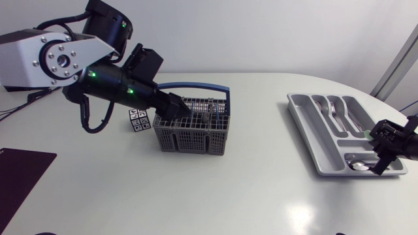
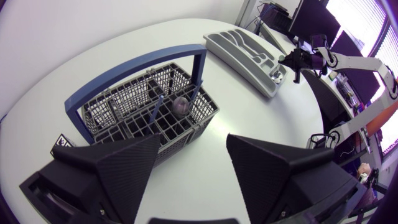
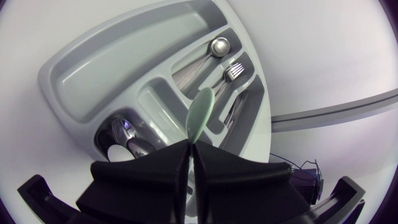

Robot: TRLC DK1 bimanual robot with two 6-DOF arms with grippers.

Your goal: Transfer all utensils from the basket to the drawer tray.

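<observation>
The right gripper (image 1: pixel 381 155) is clenching a pale green utensil (image 3: pixel 200 112) by one end, both fingers pressing on it from two sides. It is hanging over the drawer tray (image 1: pixel 305 121), at the tray's 5 o'clock end as seen from overhead. The tray's slots are running from about 11 o'clock to 5 o'clock. In the right wrist view the green utensil's free end is pointing ahead of the fingers, over the dividers beside the slots where a spoon (image 3: pixel 219 46) and a fork (image 3: pixel 234 71) are already lying. Its long axis looks somewhat off from the line of those slots, so I judge that the coming release is turning on bringing it parallel to a slot before the fingers let go. Otherwise it may end up bridging a divider. The basket (image 1: pixel 189 137) is sitting well apart, at the tray's 9 o'clock. The left gripper (image 2: pixel 191 163) is hovering just beside the basket's 10 o'clock corner, fingers spread wide and holding nothing. At least one utensil (image 2: pixel 180 104) is standing upright inside the basket, ahead of those open fingers. The left arm is clearly the nearer one for that pick, so the transfer is only partly done.
</observation>
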